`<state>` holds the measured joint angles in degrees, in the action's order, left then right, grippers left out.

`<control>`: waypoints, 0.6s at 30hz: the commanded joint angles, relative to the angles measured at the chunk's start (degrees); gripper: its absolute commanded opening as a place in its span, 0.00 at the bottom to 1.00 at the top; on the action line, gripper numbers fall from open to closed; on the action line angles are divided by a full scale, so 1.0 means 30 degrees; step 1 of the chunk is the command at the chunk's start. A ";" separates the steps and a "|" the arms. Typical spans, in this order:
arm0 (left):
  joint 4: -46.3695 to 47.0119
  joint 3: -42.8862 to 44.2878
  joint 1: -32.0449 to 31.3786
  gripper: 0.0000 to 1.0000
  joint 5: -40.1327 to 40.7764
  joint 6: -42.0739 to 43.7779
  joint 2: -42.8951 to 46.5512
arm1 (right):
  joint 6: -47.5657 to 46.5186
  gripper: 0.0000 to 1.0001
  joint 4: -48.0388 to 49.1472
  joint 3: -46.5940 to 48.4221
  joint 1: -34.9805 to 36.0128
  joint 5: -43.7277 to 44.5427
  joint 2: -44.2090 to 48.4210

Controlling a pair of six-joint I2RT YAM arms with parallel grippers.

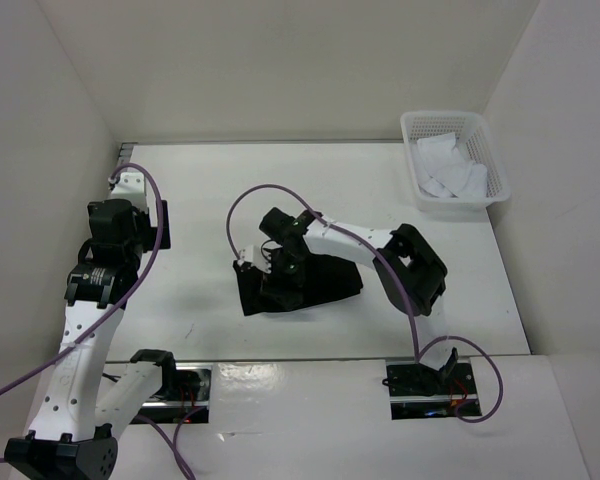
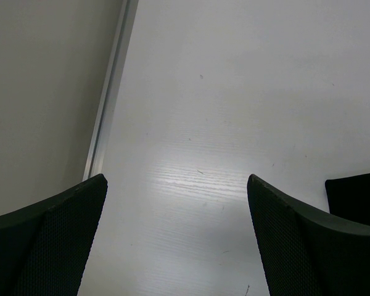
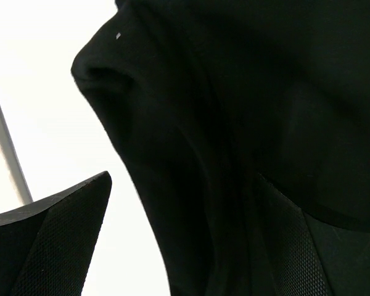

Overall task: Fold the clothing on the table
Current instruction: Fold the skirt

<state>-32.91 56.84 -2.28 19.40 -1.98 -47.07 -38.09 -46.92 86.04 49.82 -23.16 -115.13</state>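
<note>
R pincer (image 1: 283,272) gapes wide, empty, straddling the near edge of the clothing (image 1: 330,282); it's the nearer arm by far. Under it the bench (image 1: 210,180): smooth, white, hard. Clothing: matte black, soft, rumpled, mid-bench, long axis left-right. L pincer (image 1: 130,183) also wide open, empty, by far-left corner, garment well off to its right.

The clothing (image 1: 338,283) is matt black soft cloth; the table (image 1: 205,200) is smooth, slightly glossy white; the basket (image 1: 442,114) is white plastic lattice

No lettering, label, brand, number or sign is readable on the clothing (image 1: 332,285), table (image 1: 210,180) or basket (image 1: 442,115).
</note>
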 commanded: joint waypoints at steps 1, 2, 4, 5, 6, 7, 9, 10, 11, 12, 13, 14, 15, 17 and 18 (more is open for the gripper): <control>0.0627 -0.0138 0.0117 1.00 -0.0196 -0.0366 0.0104 | -0.0808 0.99 -0.1205 0.0881 0.0004 -0.1155 -0.0264; 0.0627 -0.0138 0.0117 1.00 -0.0196 -0.0366 0.0104 | -0.0985 0.99 -0.1468 0.1113 0.0004 -0.1158 -0.0265; 0.0627 -0.0138 0.0117 1.00 -0.0196 -0.0366 0.0104 | -0.1189 0.99 -0.2026 0.1318 0.0004 -0.1682 -0.0265; 0.0627 -0.0138 0.0117 1.00 -0.0196 -0.0366 0.0104 | -0.1423 0.99 -0.2259 0.1494 0.0004 -0.1685 -0.0265; 0.0627 -0.0138 0.0117 1.00 -0.0196 -0.0366 0.0104 | -0.1426 0.99 -0.2465 0.1496 0.0004 -0.1946 -0.0265; 0.0627 -0.0138 0.0117 1.00 -0.0196 -0.0366 0.0104 | -0.1600 0.99 -0.2728 0.1496 0.0004 -0.2181 -0.0265; 0.0627 -0.0138 0.0117 1.00 -0.0196 -0.0366 0.0104 | -0.1602 0.99 -0.2731 0.1672 0.0004 -0.2183 -0.0060; 0.0627 -0.0138 0.0117 1.00 -0.0196 -0.0366 0.0104 | -0.1602 0.99 -0.2934 0.1672 0.0004 -0.2415 -0.0060; 0.0627 -0.0138 0.0117 1.00 -0.0196 -0.0366 0.0104 | -0.1805 0.99 -0.2936 0.1672 0.0004 -0.2621 -0.0060; 0.0627 -0.0138 0.0117 1.00 -0.0196 -0.0366 0.0104 | -0.1807 0.99 -0.3168 0.1672 0.0004 -0.2623 -0.0060; 0.0627 -0.0138 0.0117 1.00 -0.0196 -0.0366 0.0104 | -0.1981 0.99 -0.3431 0.1846 0.0004 -0.2797 -0.0060; 0.0627 -0.0138 0.0117 1.00 -0.0196 -0.0366 0.0104 | -0.2186 0.99 -0.3637 0.1847 0.0004 -0.2972 -0.0060; 0.0627 -0.0138 0.0117 1.00 -0.0196 -0.0366 0.0104 | -0.2188 0.99 -0.3813 0.2021 0.0004 -0.2974 -0.0321; 0.0627 -0.0138 0.0117 1.00 -0.0196 -0.0192 -0.0072 | -0.2391 0.99 -0.3990 0.2023 0.0004 -0.3150 -0.0498; 0.0627 -0.0138 0.0117 1.00 -0.0196 -0.0190 -0.0072 | -0.2393 0.99 -0.4280 0.2197 0.0004 -0.3150 -0.0703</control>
<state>-32.91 56.84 -2.28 19.20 -1.96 -47.18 -43.46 -56.21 89.76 49.82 -30.35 -116.01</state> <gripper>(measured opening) 1.000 0.987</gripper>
